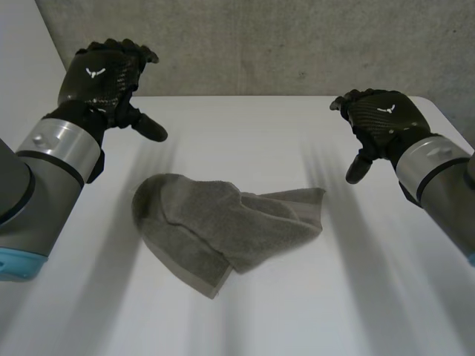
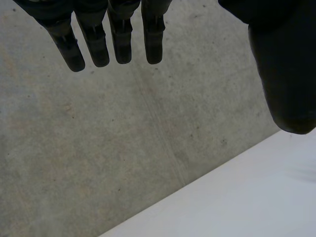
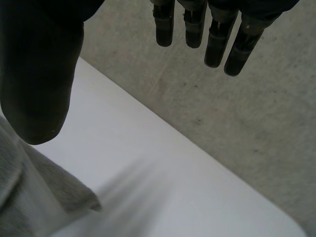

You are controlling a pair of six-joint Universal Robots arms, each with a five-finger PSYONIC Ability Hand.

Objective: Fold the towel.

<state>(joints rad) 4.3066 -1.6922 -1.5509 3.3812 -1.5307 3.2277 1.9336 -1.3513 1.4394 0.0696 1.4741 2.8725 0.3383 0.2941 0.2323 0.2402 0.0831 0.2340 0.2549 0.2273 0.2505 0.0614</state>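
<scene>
The grey towel [image 1: 223,230] is being shown lying in a rumpled heap near the middle of the white table [image 1: 245,126], apparently doubled over on itself, though its layers cannot be told apart clearly. The left hand [image 1: 104,78] is being held raised at the table's far left and the right hand [image 1: 382,119] at its far right, both well apart from the towel. In the wrist views, the left hand's fingers [image 2: 91,42] and the right hand's fingers [image 3: 215,42] are being kept straight and released, with nothing grasped.
</scene>
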